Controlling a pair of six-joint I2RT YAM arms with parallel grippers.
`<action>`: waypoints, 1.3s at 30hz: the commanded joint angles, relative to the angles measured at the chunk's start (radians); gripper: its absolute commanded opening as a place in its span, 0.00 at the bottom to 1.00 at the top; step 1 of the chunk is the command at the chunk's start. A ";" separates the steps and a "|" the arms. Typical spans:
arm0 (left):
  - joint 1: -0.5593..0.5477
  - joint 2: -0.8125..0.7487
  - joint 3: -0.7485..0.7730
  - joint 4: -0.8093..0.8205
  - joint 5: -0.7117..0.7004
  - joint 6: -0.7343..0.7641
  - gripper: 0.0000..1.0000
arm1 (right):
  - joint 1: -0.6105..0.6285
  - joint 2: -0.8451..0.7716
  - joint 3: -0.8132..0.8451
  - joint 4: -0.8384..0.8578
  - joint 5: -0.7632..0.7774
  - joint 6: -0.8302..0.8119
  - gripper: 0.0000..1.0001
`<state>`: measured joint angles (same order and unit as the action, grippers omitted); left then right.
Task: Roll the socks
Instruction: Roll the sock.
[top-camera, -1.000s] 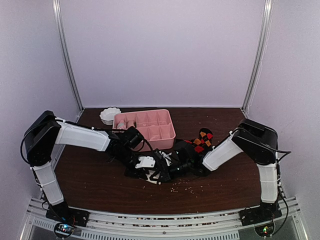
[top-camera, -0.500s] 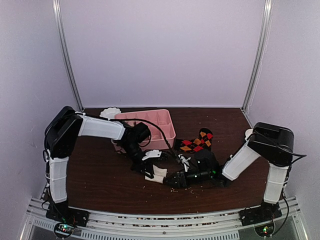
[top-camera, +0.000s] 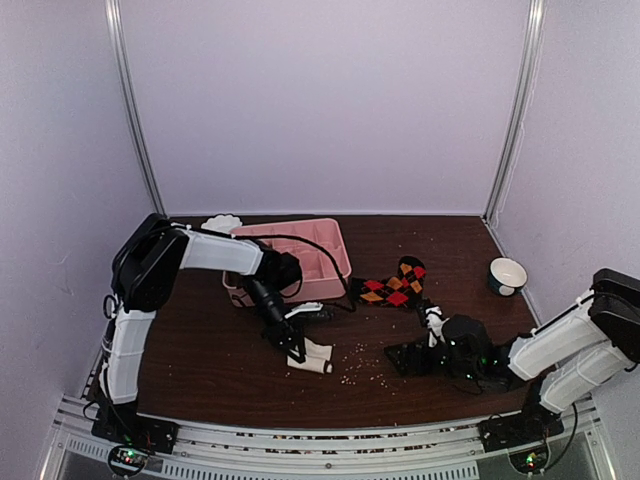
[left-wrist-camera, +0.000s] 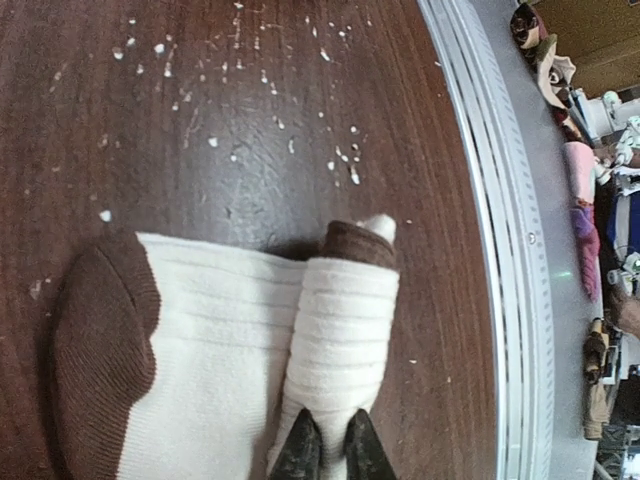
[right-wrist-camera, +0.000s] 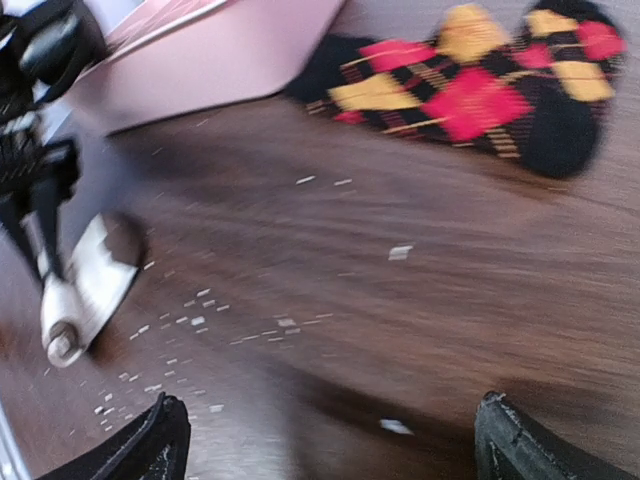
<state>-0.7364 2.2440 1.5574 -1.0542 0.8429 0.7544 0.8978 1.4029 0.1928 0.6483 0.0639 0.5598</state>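
The left gripper (left-wrist-camera: 322, 452) has its fingers all but together, pinching the near end of the rolled part of the cream-white sock (left-wrist-camera: 220, 340). In the wrist view the sock's unrolled part, ending in a brown patch, lies flat at nine o'clock of the roll. The right gripper (right-wrist-camera: 335, 440) stands wide apart with nothing between its fingers. From above, the argyle sock (top-camera: 393, 285) lies at twelve o'clock of it and the cream one at nine, both on the brown table (top-camera: 200, 370). The pink tray (top-camera: 330, 280) sits at twelve o'clock of the roll.
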 joint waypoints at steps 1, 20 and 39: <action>-0.002 0.063 0.016 -0.114 0.014 0.037 0.06 | -0.015 -0.030 -0.024 0.045 0.072 -0.038 1.00; -0.046 0.091 0.009 -0.009 -0.176 -0.142 0.06 | 0.418 0.400 0.437 -0.020 0.105 -0.872 0.52; -0.060 0.102 0.036 -0.049 -0.184 -0.094 0.07 | 0.362 0.562 0.524 -0.085 0.190 -0.910 0.27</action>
<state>-0.7593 2.2837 1.6154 -1.0969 0.8116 0.6235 1.2720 1.9255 0.7486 0.6060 0.1764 -0.3492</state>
